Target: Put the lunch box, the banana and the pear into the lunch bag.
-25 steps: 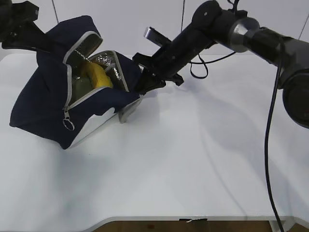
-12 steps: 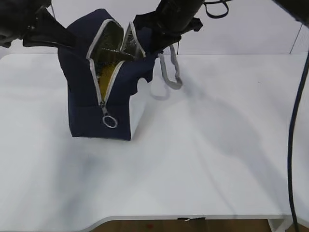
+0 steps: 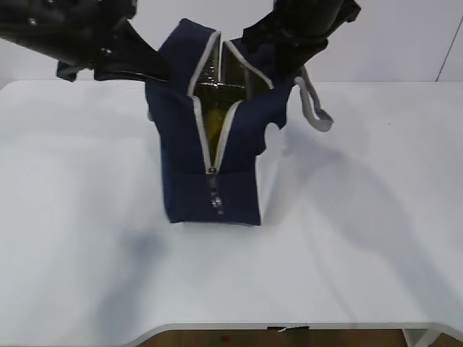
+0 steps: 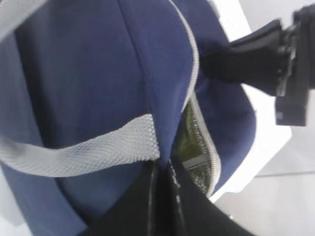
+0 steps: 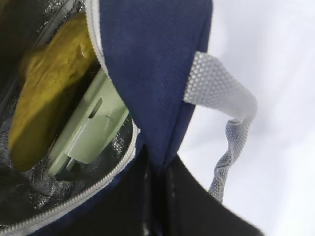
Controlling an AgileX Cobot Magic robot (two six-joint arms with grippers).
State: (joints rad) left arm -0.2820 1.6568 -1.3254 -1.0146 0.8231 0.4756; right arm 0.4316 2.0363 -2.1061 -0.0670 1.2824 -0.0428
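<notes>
- Now the lunch bag (image 3: 210, 166) stood upright near the middle of the white tabletop (image 3: 347, 238), its zipper end facing the camera; a second ago it lay tipped on its side toward the left, and half a second ago it stood further left.
- Each arm gripped one top edge of the bag: the left tool (image 4: 160, 196) was closed on the navy fabric just below a grey strap, and the right tool (image 5: 155, 196) was closed on the opposite rim beside a grey handle (image 5: 221, 113).
- Between them the mouth was held open, showing silver lining.
- Inside, the right wrist view showed the lunch box (image 5: 86, 132) with its sage-green lid, standing on edge against the wall, and a yellow fruit (image 5: 44, 88) touching it.
- Whether that yellow shape was the banana or the pear could not be told; the other fruit was not visible.
- Judging from this, the packing looked finished or nearly so, and the bag was being set straight.
- The tabletop held nothing else; a pale wall (image 3: 405, 36) ran behind it.
</notes>
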